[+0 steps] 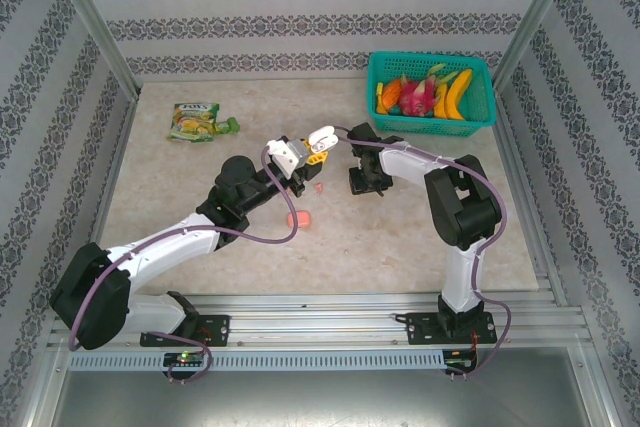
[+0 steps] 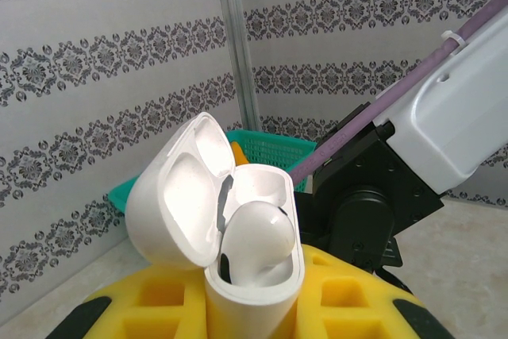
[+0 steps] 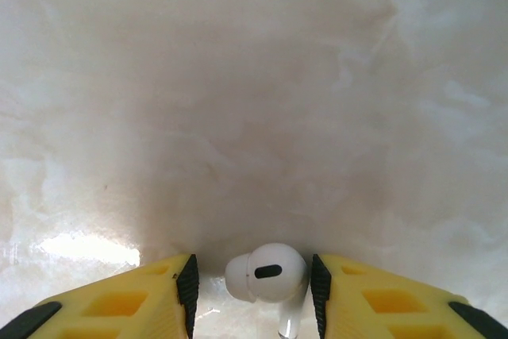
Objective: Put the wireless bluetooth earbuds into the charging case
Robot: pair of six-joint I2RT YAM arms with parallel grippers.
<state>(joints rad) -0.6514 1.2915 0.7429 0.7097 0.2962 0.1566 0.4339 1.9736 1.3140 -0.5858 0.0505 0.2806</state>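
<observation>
Near the middle of the table (image 1: 180,217), the left gripper (image 1: 299,158) holds a white case (image 2: 250,295) off the surface. Its yellow fingers (image 2: 349,295) are clamped on the lower half of the case, and the lid is swung back. The open mouth tips toward the right arm, a pose that, as I read it, offers the empty socket for loading. One white earbud (image 2: 255,236) already sits in the near socket; the one beside it looks vacant.

Just to the right, the right gripper (image 3: 252,287) points straight down at the table with a second white earbud (image 3: 266,273) lying between its fingers. The jaws stand apart. There is a clear gap at the left pad (image 3: 188,283), while the right one is at or almost on the bud, so I judge it is not pinched yet. Straddling it this way suits a squeeze across the head, the stem trailing toward the camera.

By count there are two cases — the white one in the air and a pink case (image 1: 299,218) closed on the table, nearer the front edge — and two white earbuds. A small pink speck (image 1: 319,187) between the two grippers may be a pink earbud (too small to be sure). A green basket (image 1: 482,119) of toy fruit sits at the far right corner, and one snack packet (image 1: 195,122) lies toward the far left.
</observation>
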